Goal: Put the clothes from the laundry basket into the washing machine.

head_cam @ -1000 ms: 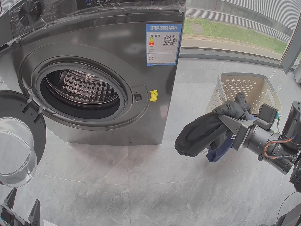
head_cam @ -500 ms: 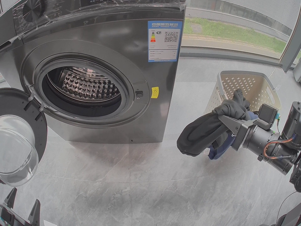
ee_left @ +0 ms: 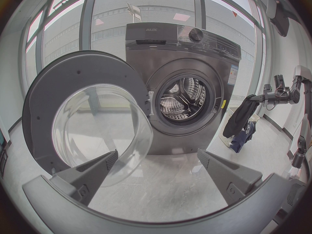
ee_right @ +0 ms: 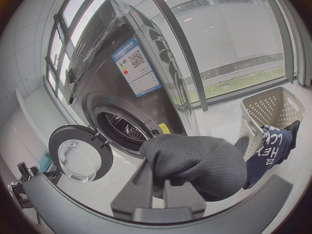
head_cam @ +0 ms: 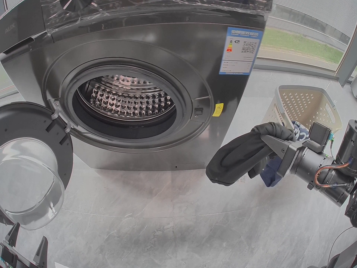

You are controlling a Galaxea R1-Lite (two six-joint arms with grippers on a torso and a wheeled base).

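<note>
1. Right gripper [head_cam: 273,143]: is being kept clamped on a dark grey knitted garment [head_cam: 238,157], pinched at its upper end just in front of the beige perforated plastic laundry basket [head_cam: 297,91].
2. Dark grey garment: is being held clear of the floor, its long axis drooping from the pinch down and toward the robot's left. A navy blue printed garment [head_cam: 273,172] is being hung beneath, just beside the basket wall.
3. Grey front-loading washing machine [head_cam: 148,45]: its round drum opening [head_cam: 126,105] is being presented well apart to the load's left, with the round glass-bowled door [head_cam: 31,175] swung wide.
4. Left gripper [ee_left: 156,166]: is being held spread and empty, low beside the door.
5. Judgement: a leftward carry by the right arm is being called for, since the load is in that arm's grip.
</note>
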